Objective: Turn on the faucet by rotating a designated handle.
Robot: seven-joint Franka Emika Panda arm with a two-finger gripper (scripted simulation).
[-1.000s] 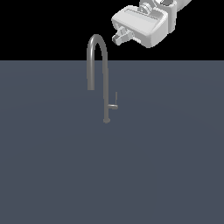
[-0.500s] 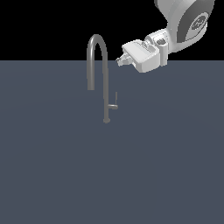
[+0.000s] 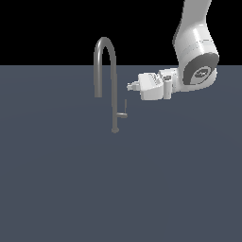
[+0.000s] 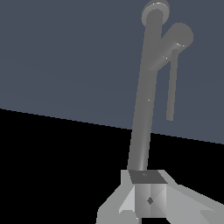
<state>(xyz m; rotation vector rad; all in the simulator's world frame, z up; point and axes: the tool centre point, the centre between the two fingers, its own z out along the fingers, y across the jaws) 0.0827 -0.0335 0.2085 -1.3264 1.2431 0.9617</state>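
faucet [image 3: 113, 85] stands upright on the counter [image 3: 71, 189]. handle [image 3: 124, 111] sticks off the stem low down, pin upright. tool [image 3: 130, 86] hangs just beside the stem, above the handle, apart from both, holding nothing; can't tell finger gap.

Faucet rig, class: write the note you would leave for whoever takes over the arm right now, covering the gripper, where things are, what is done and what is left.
Gripper: holds nothing; whether its jaws are open or shut cannot be told from either view.
Position: it is level, on the exterior view's right of the faucet, pointing at the stem, above the handle.
Handle: low on the stem, stub out to the exterior view's right, pin upright, untouched.
Done: approach only.
Left: lower to the handle, engage it, rotate it.
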